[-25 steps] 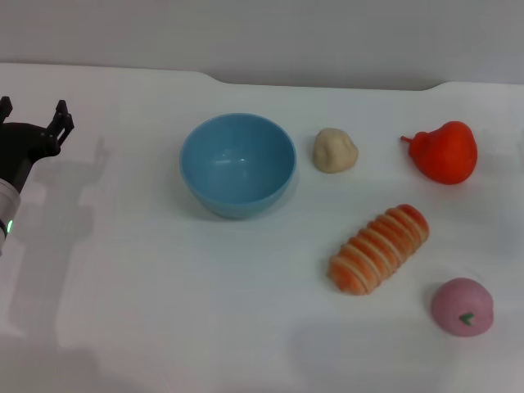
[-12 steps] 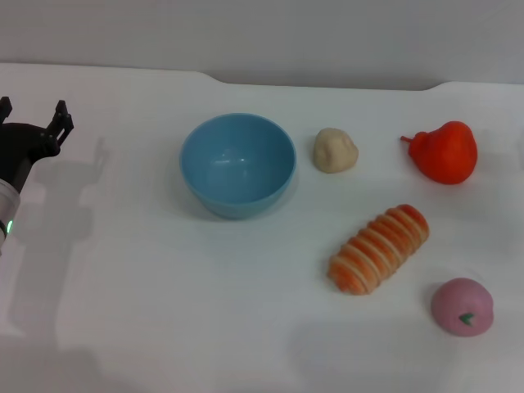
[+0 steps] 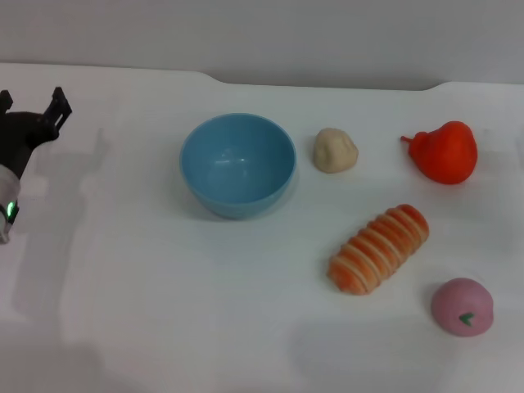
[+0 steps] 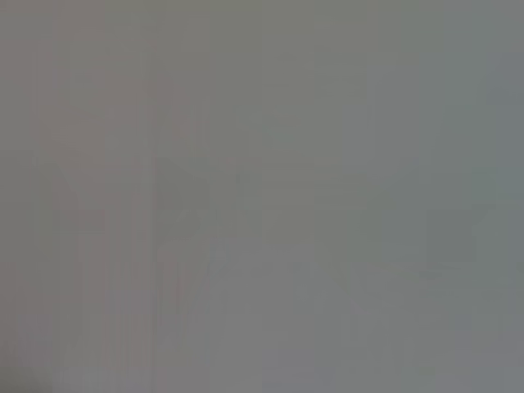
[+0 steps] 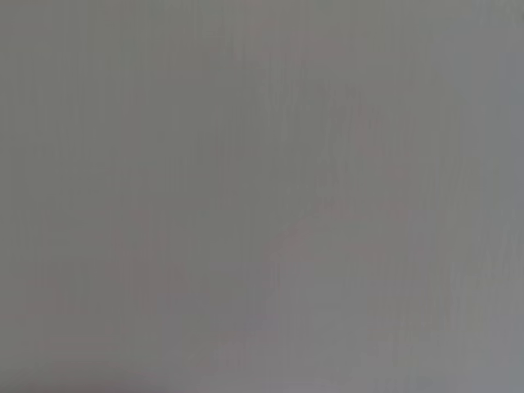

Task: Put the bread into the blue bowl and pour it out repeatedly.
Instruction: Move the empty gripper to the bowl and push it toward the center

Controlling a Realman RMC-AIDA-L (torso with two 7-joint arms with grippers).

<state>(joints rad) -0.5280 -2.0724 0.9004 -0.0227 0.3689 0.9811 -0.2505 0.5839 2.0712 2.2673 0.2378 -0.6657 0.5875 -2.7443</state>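
- The left tool (image 3: 33, 110) at the worktop's (image 3: 164, 311) far left edge has lifted and drawn back a little from where it hung a moment ago; its fingers stand apart, holding nothing.
- The bread (image 3: 379, 248) lies on its side on the worktop, to the right of the blue bowl (image 3: 237, 164) and nearer the robot, well apart from it.
- The bowl stands upright and empty.
- The right tool is out of sight.
- Judging by this, no loading has begun.
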